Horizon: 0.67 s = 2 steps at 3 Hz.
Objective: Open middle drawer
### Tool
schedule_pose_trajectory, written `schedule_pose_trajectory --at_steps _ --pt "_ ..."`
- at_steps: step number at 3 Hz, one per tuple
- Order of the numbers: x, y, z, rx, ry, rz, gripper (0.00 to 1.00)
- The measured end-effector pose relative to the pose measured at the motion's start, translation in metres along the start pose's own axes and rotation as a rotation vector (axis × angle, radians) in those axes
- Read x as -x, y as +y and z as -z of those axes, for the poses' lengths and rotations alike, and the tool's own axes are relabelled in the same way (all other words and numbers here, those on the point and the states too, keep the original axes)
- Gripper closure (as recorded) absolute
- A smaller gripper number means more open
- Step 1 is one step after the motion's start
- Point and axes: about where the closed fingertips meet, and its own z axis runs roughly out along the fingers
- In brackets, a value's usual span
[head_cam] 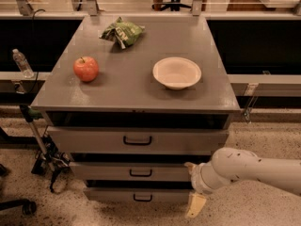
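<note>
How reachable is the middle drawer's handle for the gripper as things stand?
Probably yes: the gripper hangs at the middle drawer's front, level with its black loop handle, and nothing stands between them.

Note the grey cabinet top (131, 86); the middle drawer (103, 171) is grey with a black handle (140, 173); apple (86, 68) red; bowl (177, 72) cream-white; bag (121, 33) green; the cream gripper (190, 190), on a white arm (254, 168), sits at the middle drawer's right end; floor (244, 213) speckled beige.

Middle drawer (103, 172): grey matt metal. Counter (127, 91): same smooth matt grey finish. Gripper (192, 186), at the drawer's right end: cream matt plastic.
</note>
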Motion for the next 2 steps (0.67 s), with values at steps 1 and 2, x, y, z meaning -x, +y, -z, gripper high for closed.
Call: schedule_pose_trajectory --at_steps 1,2 --pt "-0.003 -0.008 -0.009 -0.036 -0.011 0.017 0.00" --pt "-0.007 -0.019 -0.015 -0.076 -0.020 0.034 0.00"
